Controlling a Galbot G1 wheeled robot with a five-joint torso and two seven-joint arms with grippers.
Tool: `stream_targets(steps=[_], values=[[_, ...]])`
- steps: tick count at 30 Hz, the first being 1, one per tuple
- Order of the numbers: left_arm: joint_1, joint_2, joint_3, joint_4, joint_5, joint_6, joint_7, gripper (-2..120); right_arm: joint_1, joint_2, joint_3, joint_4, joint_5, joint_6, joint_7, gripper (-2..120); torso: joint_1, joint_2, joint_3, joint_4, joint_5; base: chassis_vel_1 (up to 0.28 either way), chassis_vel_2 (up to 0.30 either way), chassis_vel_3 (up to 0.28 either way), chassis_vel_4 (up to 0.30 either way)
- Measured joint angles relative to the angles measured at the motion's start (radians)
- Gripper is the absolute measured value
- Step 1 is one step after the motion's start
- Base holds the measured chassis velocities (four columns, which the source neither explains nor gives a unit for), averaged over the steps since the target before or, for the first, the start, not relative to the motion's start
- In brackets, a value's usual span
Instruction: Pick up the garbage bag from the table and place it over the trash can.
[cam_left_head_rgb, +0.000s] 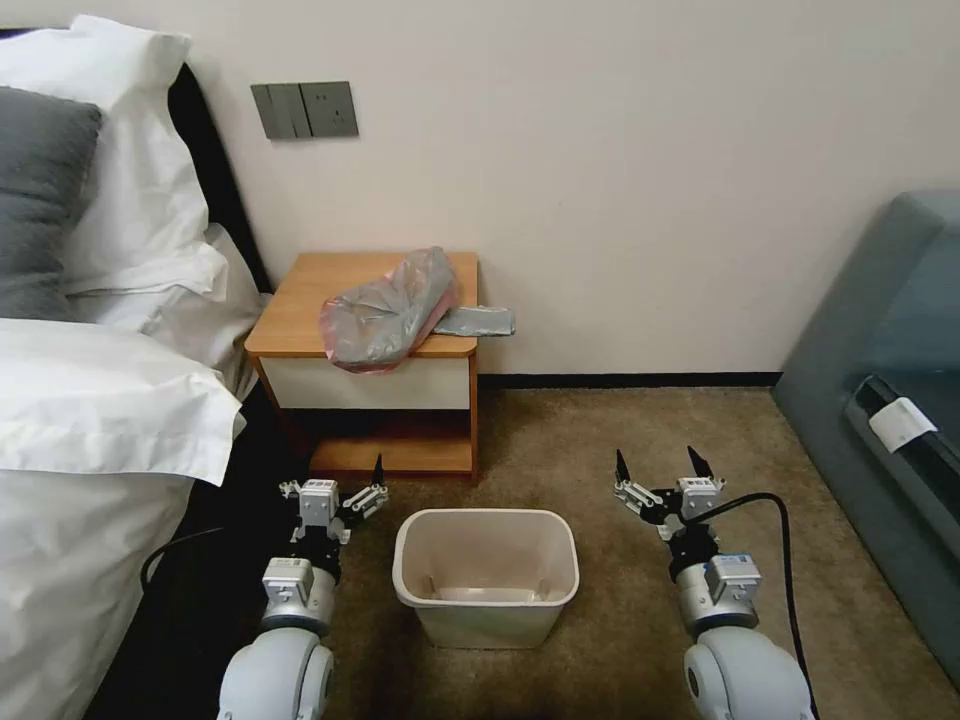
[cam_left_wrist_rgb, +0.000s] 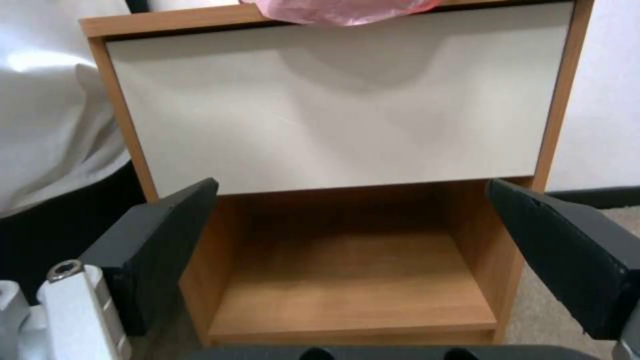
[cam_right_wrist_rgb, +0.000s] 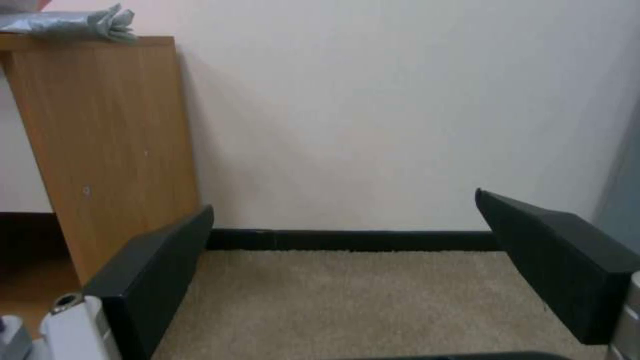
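Grey, crinkly, semi-transparent plastic garbage bag (cam_left_head_rgb: 392, 311) with a pinkish edge lies crumpled at the front right corner of the small orange-brown wooden table (cam_left_head_rgb: 300, 300), hanging slightly over its front edge. No pick-up has begun. The left gripper (cam_left_head_rgb: 336, 492) and the right gripper (cam_left_head_rgb: 660, 468) hover low, fingers spread wide, either side of the cream-beige rounded plastic trash can (cam_left_head_rgb: 486, 570). Probably one arm must rise and pinch the thin film gently.

Garbage bag (cam_left_head_rgb: 390, 312) on table (cam_left_head_rgb: 300, 300); trash can (cam_left_head_rgb: 486, 575), apparently empty, on carpet (cam_left_head_rgb: 590, 440).
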Motion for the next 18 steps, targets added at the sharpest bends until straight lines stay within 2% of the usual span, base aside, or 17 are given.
stream_targets(steps=[13,18], values=[[0.0,0.0,0.0,0.0,0.0,0.0,0.0,100,0.0,0.0,0.0,0.0,0.0,0.0,0.0,100,0.0,0.0,0.0,0.0001,0.0,0.0,0.0,0.0,0.0],[0.014,0.001,-0.005,-0.024,-0.013,0.006,0.0,100,-0.023,0.011,-0.011,0.053,-0.002,-0.016,0.003,100,0.0,0.0,0.0,0.0,-0.0003,0.0,0.0,0.0,0.0]])
